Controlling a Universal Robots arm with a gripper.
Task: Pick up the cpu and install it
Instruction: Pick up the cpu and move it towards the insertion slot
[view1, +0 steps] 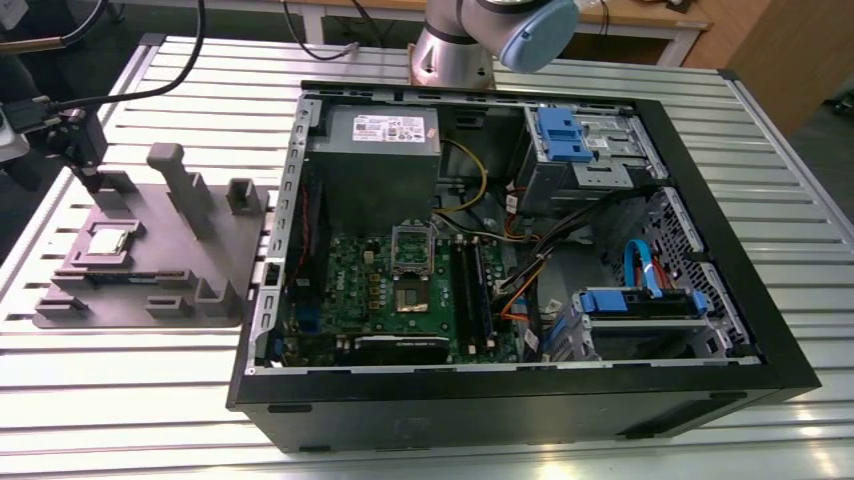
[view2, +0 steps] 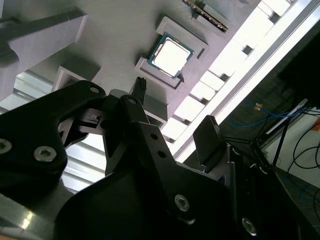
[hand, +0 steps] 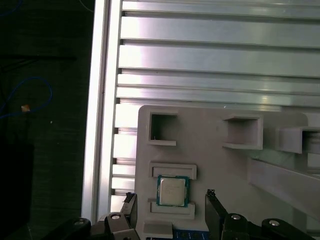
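Our tool (view2: 175, 101) hangs spread wide over the cpu (hand: 172, 190), gripping nothing. We see it sitting in its pocket on the grey holder (hand: 215, 165), on the bench (hand: 210, 55) beside the open case (view1: 534, 405).

Black end effector (view2: 174, 102) with silver screws; silver, blue-capped arm (view1: 451, 55).
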